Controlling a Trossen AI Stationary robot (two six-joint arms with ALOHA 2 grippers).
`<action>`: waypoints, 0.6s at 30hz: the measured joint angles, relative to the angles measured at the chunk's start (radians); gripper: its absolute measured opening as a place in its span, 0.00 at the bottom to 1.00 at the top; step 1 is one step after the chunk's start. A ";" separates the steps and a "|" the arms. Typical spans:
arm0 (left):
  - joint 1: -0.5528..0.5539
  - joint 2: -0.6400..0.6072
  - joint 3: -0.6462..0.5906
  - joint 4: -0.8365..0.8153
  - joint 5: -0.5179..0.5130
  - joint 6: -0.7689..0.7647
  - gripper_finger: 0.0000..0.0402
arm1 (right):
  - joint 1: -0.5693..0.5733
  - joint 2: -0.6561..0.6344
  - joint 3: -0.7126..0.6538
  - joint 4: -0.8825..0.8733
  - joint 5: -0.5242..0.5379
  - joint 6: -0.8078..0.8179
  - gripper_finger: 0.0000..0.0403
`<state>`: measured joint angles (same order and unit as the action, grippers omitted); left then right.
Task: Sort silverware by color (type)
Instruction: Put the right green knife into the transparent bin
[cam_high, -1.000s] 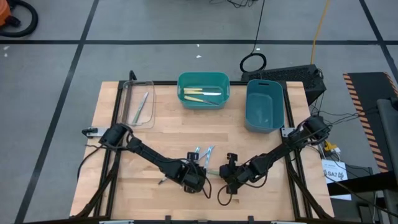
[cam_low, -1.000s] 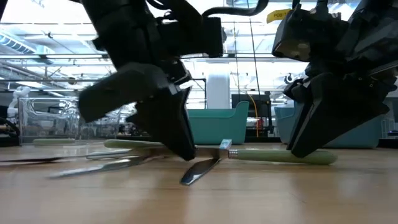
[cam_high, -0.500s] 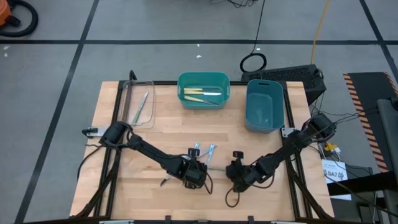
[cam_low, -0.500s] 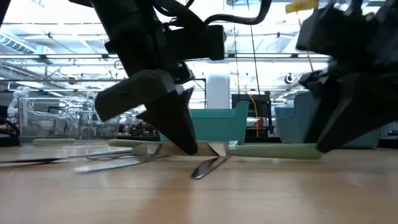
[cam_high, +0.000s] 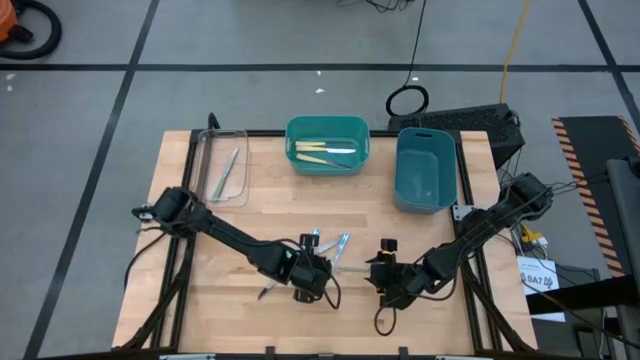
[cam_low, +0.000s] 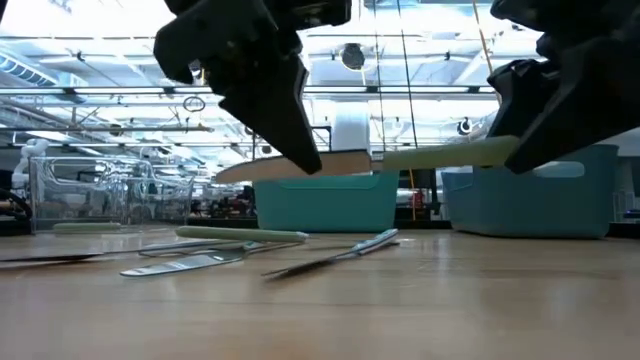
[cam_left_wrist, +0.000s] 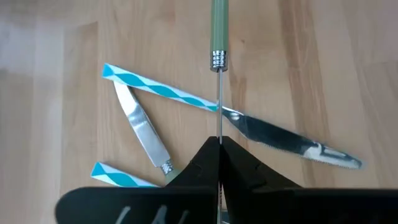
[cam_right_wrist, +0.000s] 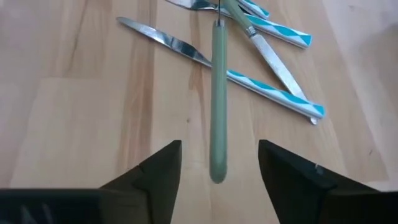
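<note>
A knife with a pale green handle (cam_right_wrist: 217, 93) hangs level above the table between my two grippers. My left gripper (cam_left_wrist: 219, 144) is shut on its blade. My right gripper (cam_right_wrist: 219, 146) is open; its fingers stand on either side of the handle's free end (cam_right_wrist: 217, 174) with a gap on each side. Below the knife, blue-and-white striped knives (cam_left_wrist: 161, 90) lie flat on the wood (cam_left_wrist: 323, 62). In the high view my left gripper (cam_high: 312, 275) and right gripper (cam_high: 385, 272) face each other near the table's front edge. My left gripper pinches the green knife's thin metal blade (cam_left_wrist: 219, 127) between its two fingers (cam_left_wrist: 205, 155). The fingers slant down from the table's left and lie along the blade, which stands on edge. The knife is lifted clear and level (cam_low: 300, 166), its handle pointing toward my right gripper.
A clear tray (cam_high: 205, 150) at the back left holds a green-handled utensil. A teal bin (cam_high: 292, 140) in the back middle holds yellow-handled ones. A blue bin (cam_high: 425, 190) stands at the back right. More utensils (cam_low: 190, 262) lie on the wood left of the knives.
Both grippers have risen. My left gripper has taken the green knife by its blade and lifted it off the table until it hangs level. My right gripper has gone up; its fingers now stand apart from the handle.
</note>
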<state>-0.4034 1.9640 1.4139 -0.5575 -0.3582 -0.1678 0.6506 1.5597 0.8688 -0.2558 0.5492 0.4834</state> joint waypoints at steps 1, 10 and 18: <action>0.000 -0.007 0.000 -0.007 0.002 0.000 0.01 | -0.001 0.000 0.000 0.000 -0.001 -0.007 0.51; 0.003 -0.014 0.001 -0.033 0.002 -0.010 0.01 | -0.032 -0.001 0.002 0.036 -0.003 -0.028 0.35; 0.005 -0.014 0.001 -0.036 0.002 -0.014 0.01 | -0.055 -0.001 0.002 0.041 -0.028 -0.043 0.06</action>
<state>-0.3988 1.9503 1.4151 -0.5931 -0.3558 -0.1821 0.5957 1.5589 0.8707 -0.2146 0.5210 0.4402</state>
